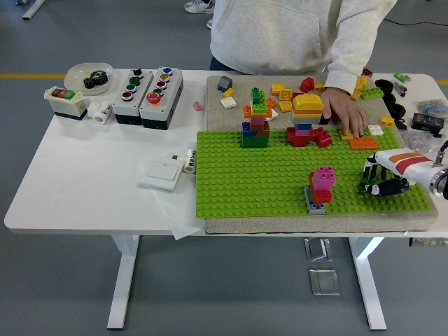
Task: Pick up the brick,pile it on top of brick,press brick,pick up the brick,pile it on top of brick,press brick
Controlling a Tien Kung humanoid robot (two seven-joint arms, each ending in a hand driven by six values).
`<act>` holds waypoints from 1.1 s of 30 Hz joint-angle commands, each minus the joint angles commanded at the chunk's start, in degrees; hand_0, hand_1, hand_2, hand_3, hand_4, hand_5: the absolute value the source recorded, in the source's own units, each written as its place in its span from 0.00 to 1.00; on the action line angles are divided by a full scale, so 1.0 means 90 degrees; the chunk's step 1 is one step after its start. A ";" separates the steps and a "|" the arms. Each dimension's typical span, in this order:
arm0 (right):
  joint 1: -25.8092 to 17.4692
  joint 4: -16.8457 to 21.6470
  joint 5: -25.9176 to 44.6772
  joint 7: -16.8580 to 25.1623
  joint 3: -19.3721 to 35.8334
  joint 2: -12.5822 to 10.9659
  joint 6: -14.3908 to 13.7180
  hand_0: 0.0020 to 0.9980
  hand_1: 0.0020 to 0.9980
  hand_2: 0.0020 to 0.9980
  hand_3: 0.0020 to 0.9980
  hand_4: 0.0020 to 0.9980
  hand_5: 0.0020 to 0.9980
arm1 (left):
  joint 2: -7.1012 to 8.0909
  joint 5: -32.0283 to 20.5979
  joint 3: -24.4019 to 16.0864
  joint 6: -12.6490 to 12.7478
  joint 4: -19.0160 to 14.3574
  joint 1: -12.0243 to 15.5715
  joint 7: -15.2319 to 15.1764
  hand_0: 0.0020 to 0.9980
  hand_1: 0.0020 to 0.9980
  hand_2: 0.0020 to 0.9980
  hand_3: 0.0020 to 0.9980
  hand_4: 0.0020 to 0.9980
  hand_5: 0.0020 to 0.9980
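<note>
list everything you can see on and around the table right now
baseplate: one, green, on a grey mat right of centre
brick stacks: three, mixed colours; near, far left, far middle
loose bricks: many, mixed, mat's far edge
button boxes: two, grey, far left
switch box: one, cream, left edge
bowl: one, white, holding a black gear
wall switch: one, white, on paper
person's hand: on loose bricks
right hand: white with black fingers, over baseplate's right edge

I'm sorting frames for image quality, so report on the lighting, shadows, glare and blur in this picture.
Head view: lighting is even and soft, with only faint shadows beside the brick stack on the green baseplate; no glare on the white table; the bricks are sharp; the right hand and the person's hand look slightly soft.
</note>
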 joint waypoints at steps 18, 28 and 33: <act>-0.0021 0.0281 0.0024 0.0089 0.0405 -0.0262 -0.0139 0.27 0.40 0.48 0.48 0.63 0.48 | 0.0006 0.0030 -0.0049 -0.0004 0.0000 -0.0022 -0.0006 0.79 0.71 0.61 0.53 0.52 0.51; -0.0104 0.0672 -0.0165 -0.0279 0.0633 -0.0445 0.0368 0.34 0.41 0.49 0.49 0.64 0.42 | 0.0005 0.0054 -0.0080 -0.0009 0.0000 -0.0019 -0.0010 0.79 0.71 0.61 0.53 0.52 0.51; -0.0177 0.0728 -0.0126 -0.0399 0.0605 -0.0430 0.0504 0.51 0.55 0.62 0.57 0.84 0.40 | 0.0007 0.0033 -0.0055 -0.0010 0.0000 -0.0021 -0.0008 0.79 0.72 0.61 0.53 0.52 0.51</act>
